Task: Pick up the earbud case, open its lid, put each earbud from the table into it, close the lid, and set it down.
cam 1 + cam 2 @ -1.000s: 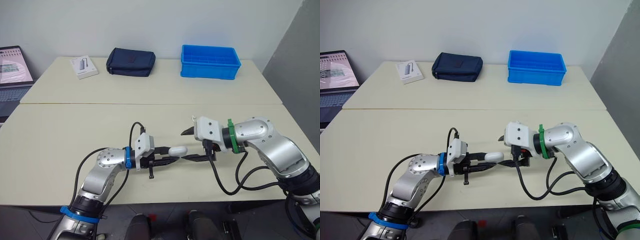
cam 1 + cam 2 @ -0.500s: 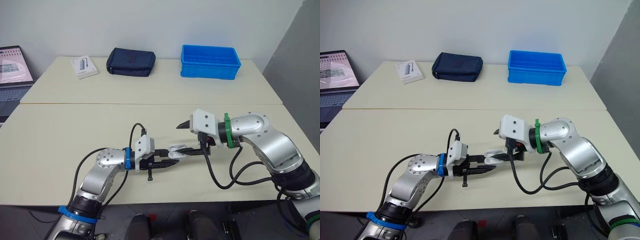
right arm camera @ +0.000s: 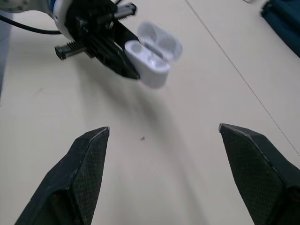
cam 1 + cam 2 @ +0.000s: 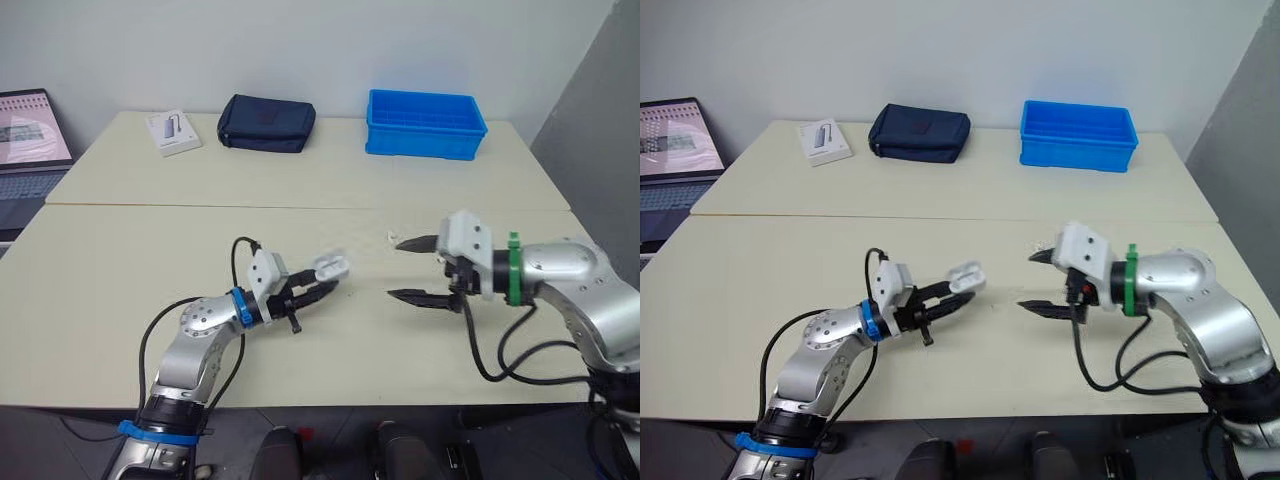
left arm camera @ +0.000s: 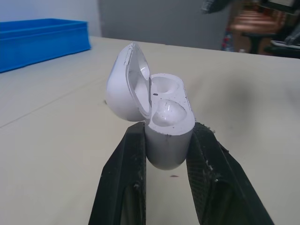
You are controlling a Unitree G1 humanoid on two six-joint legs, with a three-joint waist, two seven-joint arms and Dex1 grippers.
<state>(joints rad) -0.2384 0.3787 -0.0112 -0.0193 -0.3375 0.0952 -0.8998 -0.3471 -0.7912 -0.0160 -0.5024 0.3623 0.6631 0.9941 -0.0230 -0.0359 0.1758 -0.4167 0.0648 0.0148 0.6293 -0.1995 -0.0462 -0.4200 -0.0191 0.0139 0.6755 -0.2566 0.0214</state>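
White glossy plastic earbud case (image 4: 330, 266) is sitting pinched in the left gripper (image 4: 318, 283), held off the beige table (image 4: 130, 250), just left of frame centre in the head views. Pick-up is done and lid-open is done: the hinged lid (image 5: 124, 79) is standing flipped back, and both wells (image 5: 168, 112) are facing the left wrist cam. Wells are looking empty to me, tho glare is making that hard to call. So approx 2 of 5 steps are done. Remaining: both buds in, lid shut, case set down.

Small white speck (image 4: 388, 236) is lying on the table at mid-frame, just above the right gripper's upper fingertip. Prob an earbud, too small to confirm. 2nd bud's spot: cannot tell.

Poses: the left arm is reaching in from the lower left w/ elbow bent and fingers pointing up-right toward frame centre. Its fingers are clamping narrow on the case's lower body, w/ the open end aiming at the other arm. The right arm is extending in from the right edge, forearm roughly level. The right gripper (image 4: 397, 268) is hanging w/ fingers spread wide and nothing between them. Its tips are pointing left at the case, well apart from it, w/ bare table between the two.
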